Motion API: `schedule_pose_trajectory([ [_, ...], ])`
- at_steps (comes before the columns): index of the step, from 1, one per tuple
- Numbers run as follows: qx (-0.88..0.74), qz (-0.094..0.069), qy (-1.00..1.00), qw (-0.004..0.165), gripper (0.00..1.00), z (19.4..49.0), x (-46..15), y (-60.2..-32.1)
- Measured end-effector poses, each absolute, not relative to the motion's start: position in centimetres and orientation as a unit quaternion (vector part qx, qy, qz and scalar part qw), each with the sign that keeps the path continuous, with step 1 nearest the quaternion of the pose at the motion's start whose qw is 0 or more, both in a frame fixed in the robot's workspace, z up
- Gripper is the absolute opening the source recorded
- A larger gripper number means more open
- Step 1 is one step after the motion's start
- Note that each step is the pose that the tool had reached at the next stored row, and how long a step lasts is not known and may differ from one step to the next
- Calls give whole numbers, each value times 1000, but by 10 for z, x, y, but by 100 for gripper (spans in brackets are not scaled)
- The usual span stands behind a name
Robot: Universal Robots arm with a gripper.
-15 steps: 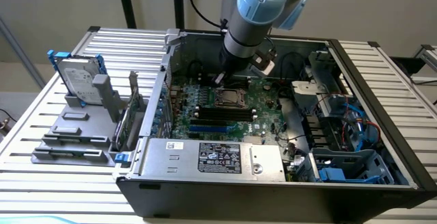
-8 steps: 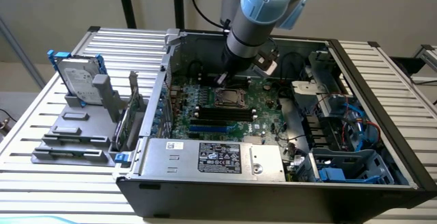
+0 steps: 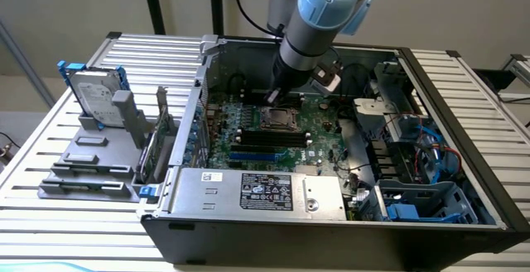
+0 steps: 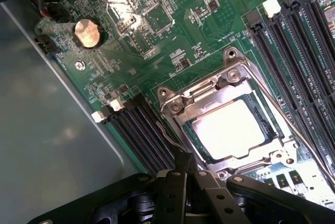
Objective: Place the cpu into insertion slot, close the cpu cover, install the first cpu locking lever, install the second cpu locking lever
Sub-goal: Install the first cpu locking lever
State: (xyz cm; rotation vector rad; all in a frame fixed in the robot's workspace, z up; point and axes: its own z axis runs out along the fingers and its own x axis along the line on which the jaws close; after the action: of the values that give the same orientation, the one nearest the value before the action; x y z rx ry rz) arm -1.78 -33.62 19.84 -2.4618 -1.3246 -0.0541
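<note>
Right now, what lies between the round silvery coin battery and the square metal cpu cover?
Wrist view: only green circuit board with tiny components between coin battery and cpu cover.

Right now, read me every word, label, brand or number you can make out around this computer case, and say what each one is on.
Nothing is clear enough to quote.
Sticker on the power supply: print too small to read.
Label on the hard drive: blurred.
White lettering on the motherboard: blurred.
</note>
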Motion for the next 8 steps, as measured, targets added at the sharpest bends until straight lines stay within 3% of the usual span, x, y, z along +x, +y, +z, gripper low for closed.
schedule_pose_trajectory([
  [8, -867, -18, -468, 170, 11, 198, -18, -336],
])
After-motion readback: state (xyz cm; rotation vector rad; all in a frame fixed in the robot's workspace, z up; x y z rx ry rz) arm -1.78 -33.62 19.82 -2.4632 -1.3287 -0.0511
